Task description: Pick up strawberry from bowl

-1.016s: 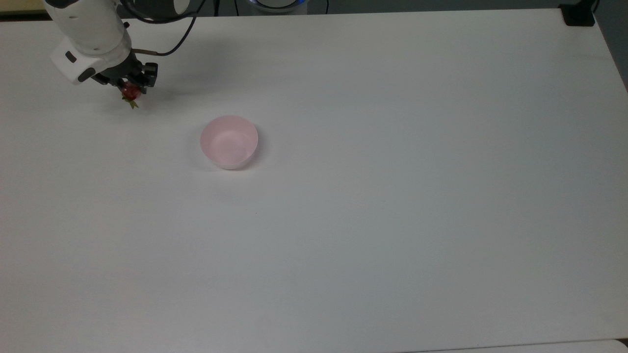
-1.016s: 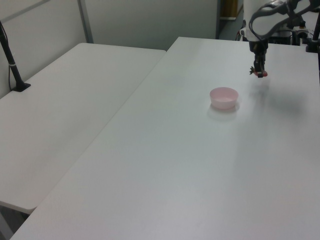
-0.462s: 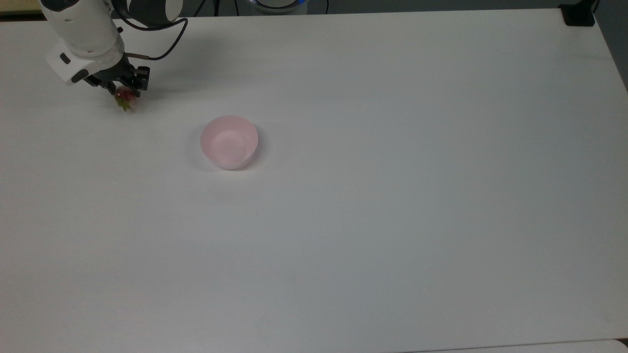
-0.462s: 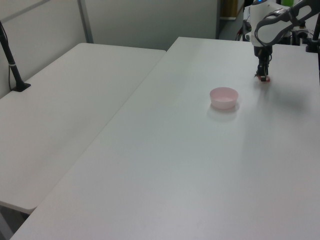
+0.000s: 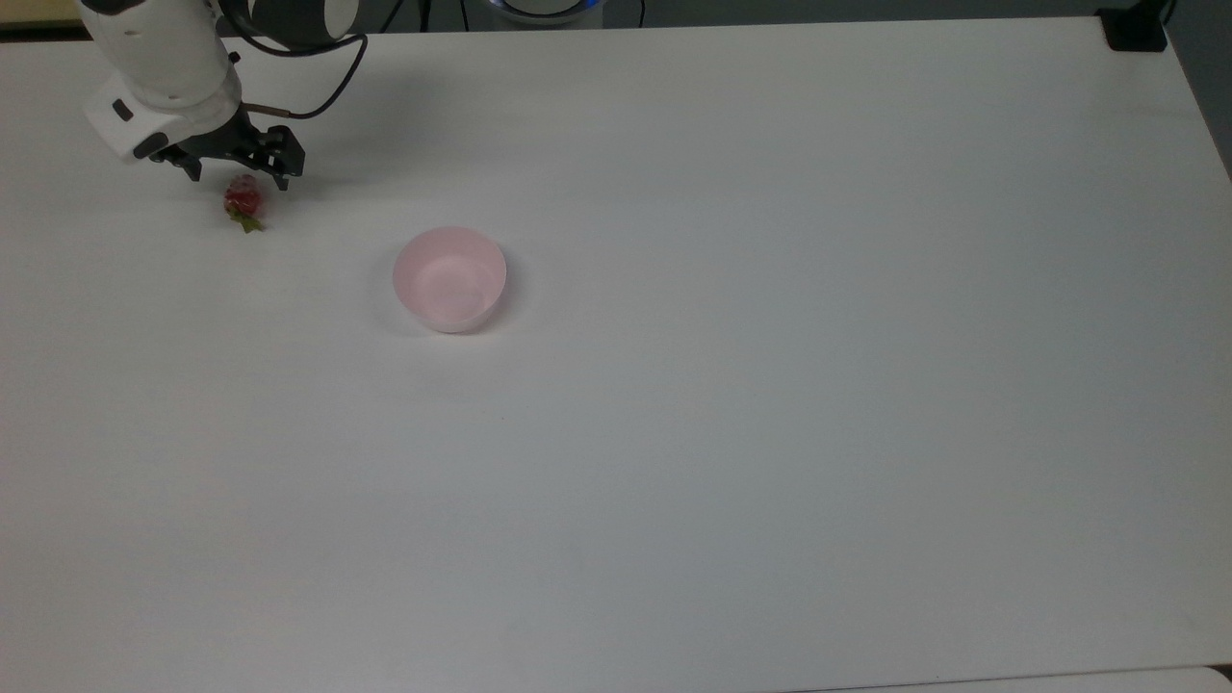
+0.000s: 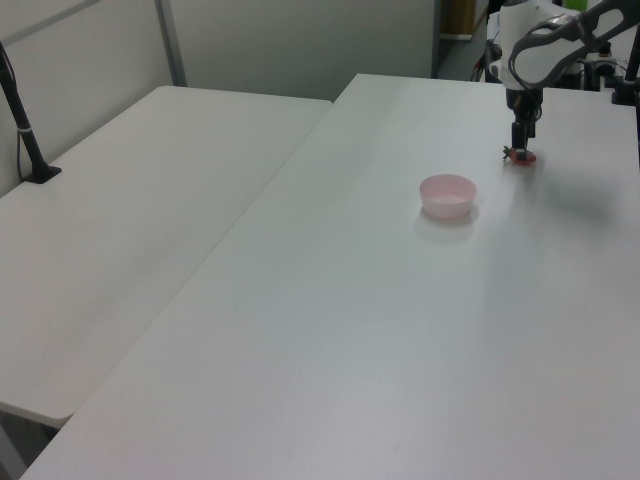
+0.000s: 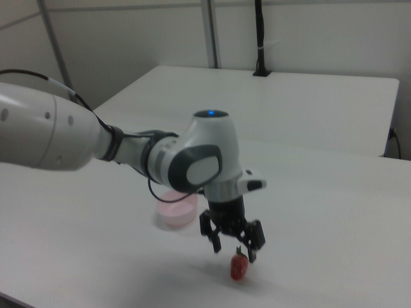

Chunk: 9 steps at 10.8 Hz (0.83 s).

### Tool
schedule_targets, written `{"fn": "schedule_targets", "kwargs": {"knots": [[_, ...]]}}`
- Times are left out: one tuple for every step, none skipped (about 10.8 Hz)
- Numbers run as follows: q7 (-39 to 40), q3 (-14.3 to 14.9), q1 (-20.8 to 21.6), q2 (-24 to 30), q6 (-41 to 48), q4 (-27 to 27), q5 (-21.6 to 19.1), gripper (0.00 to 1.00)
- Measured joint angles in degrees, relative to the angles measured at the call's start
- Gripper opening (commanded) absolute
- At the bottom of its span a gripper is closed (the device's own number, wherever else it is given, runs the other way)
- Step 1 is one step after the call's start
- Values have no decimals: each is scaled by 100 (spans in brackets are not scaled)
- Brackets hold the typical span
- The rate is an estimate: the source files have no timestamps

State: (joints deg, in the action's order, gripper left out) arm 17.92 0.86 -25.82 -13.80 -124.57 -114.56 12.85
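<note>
White matte tabletop (image 5: 731, 404), second white table (image 6: 150, 200) alongside, grey partition walls behind. Small glossy red strawberry (image 5: 243, 200) with green leaves lying on the tabletop, well apart from the empty round pale pink bowl (image 5: 449, 279). Black two-finger gripper (image 5: 236, 167) just above the berry, fingers spread wide, gripping nothing. Arm's base cut off at the top view's upper edge.
</note>
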Motion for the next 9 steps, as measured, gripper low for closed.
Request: {"fn": "schedule_targets", "kwargs": {"knots": [[-174,-20,89,125,28,76,0,100],[-349,-36,281,273,235,206,-1,100],[-626,-51,547,388,484,356,-6,100],[-1067,-62,840,463,615,480,-9,100],[-1544,-71,1109,517,692,586,-9,100],[-1902,-76,1357,593,888,700,-9,100],[-2068,-79,1548,711,1208,846,-98,100],[-2127,-80,1697,904,1634,1053,-365,100],[-2136,-79,1756,1078,1972,1228,-592,100]]}}
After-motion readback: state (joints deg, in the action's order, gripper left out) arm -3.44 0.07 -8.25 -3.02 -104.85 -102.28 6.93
